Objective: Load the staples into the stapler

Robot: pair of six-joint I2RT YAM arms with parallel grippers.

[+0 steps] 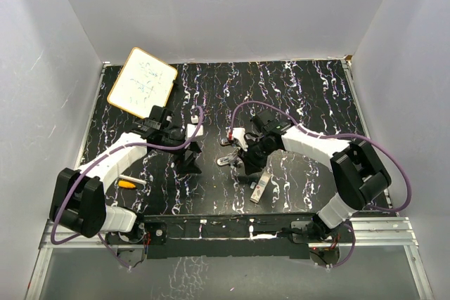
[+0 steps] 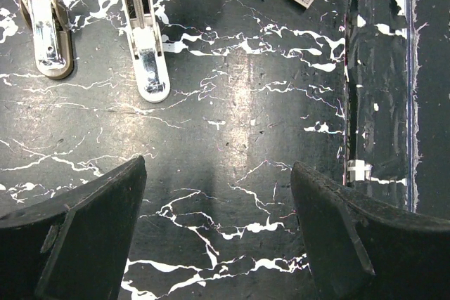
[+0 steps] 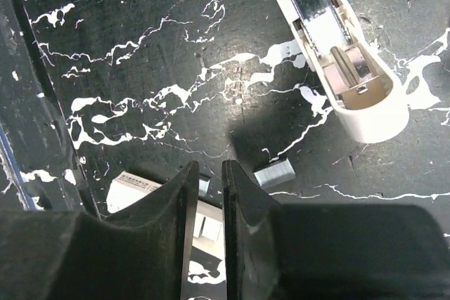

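Left gripper (image 2: 218,166) is spread apart; right gripper (image 3: 211,166) is nearly closed, grip untellable. One ribbed grey staple strip (image 3: 274,172) is seen at its 3 o'clock.

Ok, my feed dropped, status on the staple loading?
Left gripper open, empty. Right gripper all but shut, empty, above staples box. Stapler lies open; loose staple strip near it, unloaded. Nothing between them.

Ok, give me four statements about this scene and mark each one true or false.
1. The left gripper is wide open and empty. True.
2. The stapler is closed. False: it lies swung open, its channel showing.
3. A loose staple strip lies between the stapler and the staple box. True.
4. The whiteboard sits at the near right. False: it lies in the far left corner.
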